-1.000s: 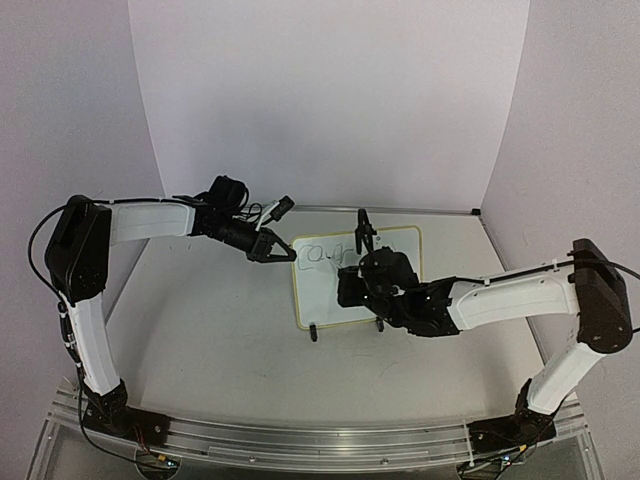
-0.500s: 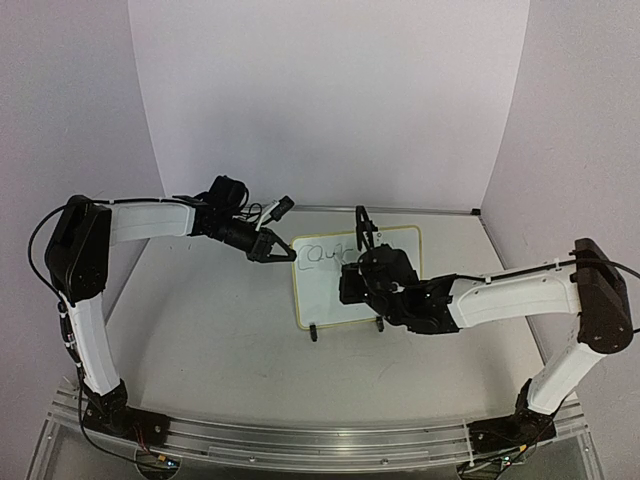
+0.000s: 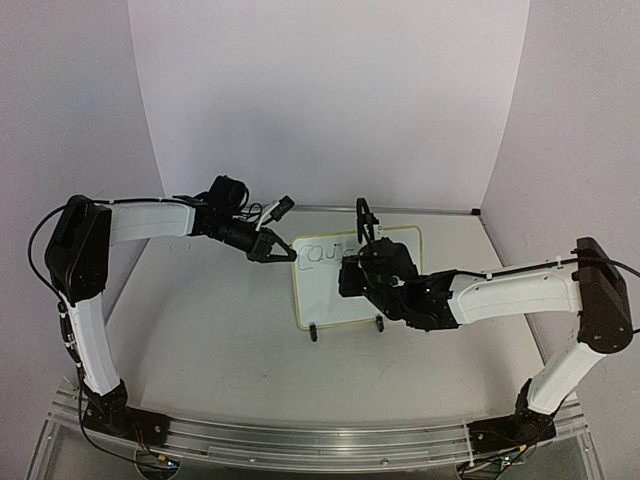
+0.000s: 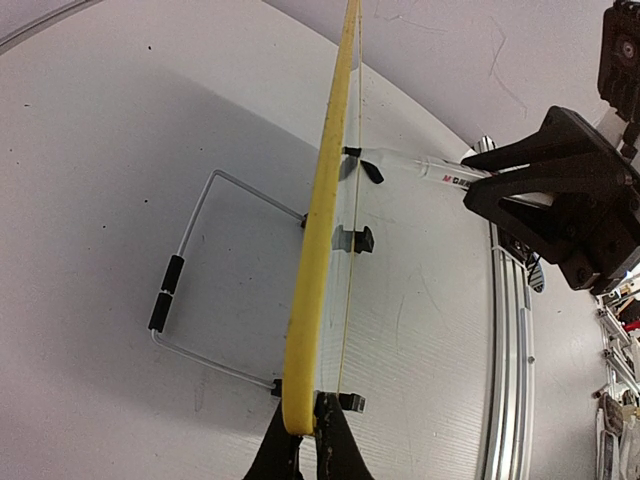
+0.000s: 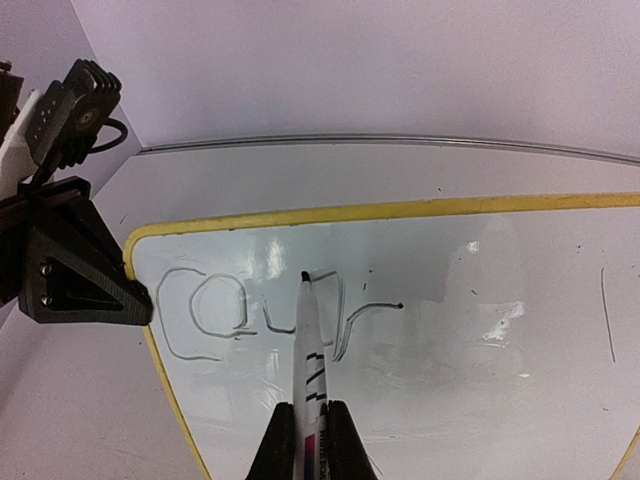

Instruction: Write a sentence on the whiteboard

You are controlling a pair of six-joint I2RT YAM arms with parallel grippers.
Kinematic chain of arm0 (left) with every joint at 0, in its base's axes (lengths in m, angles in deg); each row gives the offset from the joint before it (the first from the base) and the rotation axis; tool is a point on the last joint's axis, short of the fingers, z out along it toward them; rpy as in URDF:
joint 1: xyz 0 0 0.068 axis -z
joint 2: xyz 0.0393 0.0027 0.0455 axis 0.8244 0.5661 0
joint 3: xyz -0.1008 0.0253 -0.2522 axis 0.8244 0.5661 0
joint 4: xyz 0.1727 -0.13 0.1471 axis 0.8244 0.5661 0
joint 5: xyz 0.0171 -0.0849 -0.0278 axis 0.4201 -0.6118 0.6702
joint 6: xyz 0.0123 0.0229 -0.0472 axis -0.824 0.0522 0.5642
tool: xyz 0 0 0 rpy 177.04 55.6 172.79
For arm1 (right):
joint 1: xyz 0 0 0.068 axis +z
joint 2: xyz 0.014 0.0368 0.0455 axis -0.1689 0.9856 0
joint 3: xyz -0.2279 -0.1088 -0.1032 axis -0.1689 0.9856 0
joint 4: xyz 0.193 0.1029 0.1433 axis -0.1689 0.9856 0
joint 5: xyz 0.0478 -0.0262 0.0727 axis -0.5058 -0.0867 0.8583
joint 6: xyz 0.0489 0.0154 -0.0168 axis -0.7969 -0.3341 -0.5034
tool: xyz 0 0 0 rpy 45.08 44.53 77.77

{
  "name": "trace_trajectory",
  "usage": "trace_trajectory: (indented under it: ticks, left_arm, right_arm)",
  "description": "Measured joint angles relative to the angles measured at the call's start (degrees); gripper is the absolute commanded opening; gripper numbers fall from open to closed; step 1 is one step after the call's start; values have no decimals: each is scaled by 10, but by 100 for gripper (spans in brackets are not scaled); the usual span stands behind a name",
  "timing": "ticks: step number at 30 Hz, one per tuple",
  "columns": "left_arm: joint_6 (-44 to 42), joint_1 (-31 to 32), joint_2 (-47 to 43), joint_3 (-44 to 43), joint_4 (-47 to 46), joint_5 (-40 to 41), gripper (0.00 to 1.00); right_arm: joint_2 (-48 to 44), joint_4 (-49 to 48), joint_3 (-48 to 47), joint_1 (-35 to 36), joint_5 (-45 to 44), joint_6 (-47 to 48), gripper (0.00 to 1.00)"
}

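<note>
Pale, bare walls (image 3: 330, 100) close in on three sides of a white worktop (image 3: 220, 330), with an aluminium rail (image 3: 300, 440) running along its near edge. Two white-and-black arms reach inward from that rail, the left arm (image 3: 150, 218) and the right arm (image 3: 510, 295) meeting at the whiteboard (image 3: 325, 295). The board stands propped mid-worktop, toward the back wall, on a wire stand (image 4: 190, 290) and two black clip feet (image 3: 313, 335). The left claw (image 4: 305, 415) is clamped on the board's yellow rim at its upper left corner. The right claw (image 5: 303, 410) is clamped on a marker (image 5: 308, 350), whose tip touches the glossy face. The sentence (image 5: 260, 305) sits along the board's top edge and reads roughly "Cour" in thin dark script.
</note>
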Motion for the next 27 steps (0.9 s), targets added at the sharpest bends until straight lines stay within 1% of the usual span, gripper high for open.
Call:
trace_trajectory:
  ticks: [15, 27]
  left_arm:
    - [1, 0, 0, 0, 0, 2, 0]
    - [3, 0, 0, 0, 0, 3, 0]
  right_arm:
    - [1, 0, 15, 0, 32, -35, 0]
    - [1, -9, 30, 2, 38, -62, 0]
